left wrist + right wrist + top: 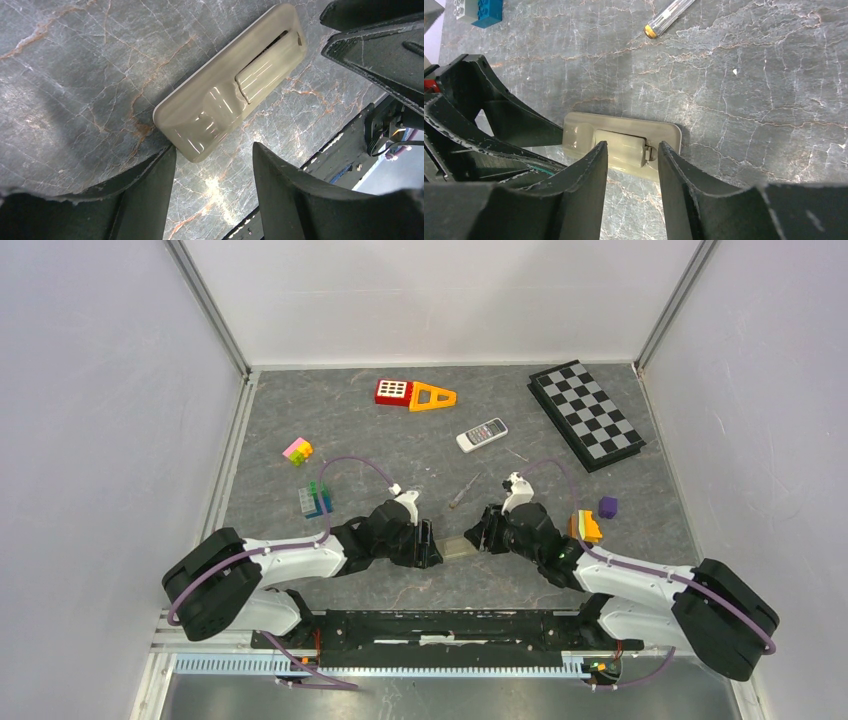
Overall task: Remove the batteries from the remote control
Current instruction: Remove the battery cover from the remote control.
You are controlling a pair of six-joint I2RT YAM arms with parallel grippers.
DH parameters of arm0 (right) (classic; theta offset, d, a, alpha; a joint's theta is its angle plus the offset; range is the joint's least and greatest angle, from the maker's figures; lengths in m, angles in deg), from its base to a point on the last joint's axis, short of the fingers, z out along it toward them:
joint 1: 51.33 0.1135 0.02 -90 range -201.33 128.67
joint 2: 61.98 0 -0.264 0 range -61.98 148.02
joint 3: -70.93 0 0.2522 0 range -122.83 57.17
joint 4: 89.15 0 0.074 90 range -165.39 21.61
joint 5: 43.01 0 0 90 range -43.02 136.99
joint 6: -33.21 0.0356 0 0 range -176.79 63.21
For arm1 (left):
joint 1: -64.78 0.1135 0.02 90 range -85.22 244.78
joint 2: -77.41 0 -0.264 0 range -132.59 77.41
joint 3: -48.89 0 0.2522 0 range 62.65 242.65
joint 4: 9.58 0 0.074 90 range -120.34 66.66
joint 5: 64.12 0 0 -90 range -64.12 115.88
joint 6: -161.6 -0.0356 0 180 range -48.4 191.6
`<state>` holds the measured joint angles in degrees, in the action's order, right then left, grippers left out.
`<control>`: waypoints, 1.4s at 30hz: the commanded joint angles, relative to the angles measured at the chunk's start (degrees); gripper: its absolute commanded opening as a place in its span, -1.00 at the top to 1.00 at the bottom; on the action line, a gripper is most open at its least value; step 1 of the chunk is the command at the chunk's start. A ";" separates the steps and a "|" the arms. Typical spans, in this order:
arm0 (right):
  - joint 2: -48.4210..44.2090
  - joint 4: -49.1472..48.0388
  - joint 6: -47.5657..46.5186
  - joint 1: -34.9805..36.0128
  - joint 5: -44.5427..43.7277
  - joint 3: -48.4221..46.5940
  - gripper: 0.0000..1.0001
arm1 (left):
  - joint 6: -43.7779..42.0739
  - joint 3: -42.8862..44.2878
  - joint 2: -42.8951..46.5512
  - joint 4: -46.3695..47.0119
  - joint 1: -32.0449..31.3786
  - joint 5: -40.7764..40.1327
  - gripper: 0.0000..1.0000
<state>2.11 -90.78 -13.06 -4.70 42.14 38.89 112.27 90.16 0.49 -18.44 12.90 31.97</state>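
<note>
A beige remote (457, 546) lies back-up on the table between my two grippers. It also shows in the left wrist view (220, 100) and the right wrist view (579, 131). Its battery cover (265, 72) is on, with a dark gap along one edge. No batteries show. My left gripper (214, 150) is open, and the remote's near end sits at the mouth of its jaws. My right gripper (633, 146) is open and hangs over the cover's latch end (650, 152). A second, white remote (482, 433) lies face-up farther back.
A clear-handled screwdriver (465, 490) lies just beyond the remote and also shows in the right wrist view (669, 20). A checkerboard (585, 415) lies at the back right. Toy blocks lie around: red and orange (412, 394), pink-yellow (298, 451), green-blue (318, 500), orange (587, 527), purple (607, 507).
</note>
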 commanded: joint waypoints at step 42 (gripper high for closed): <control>5.73 -9.12 2.81 -0.70 1.78 -3.32 1.00 | -6.10 1.11 -3.36 -4.55 -0.30 2.24 -0.33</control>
<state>5.31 -98.24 -9.50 -5.29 45.47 38.52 109.25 91.73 -0.69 -19.77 12.90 33.63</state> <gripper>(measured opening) 0.005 0.664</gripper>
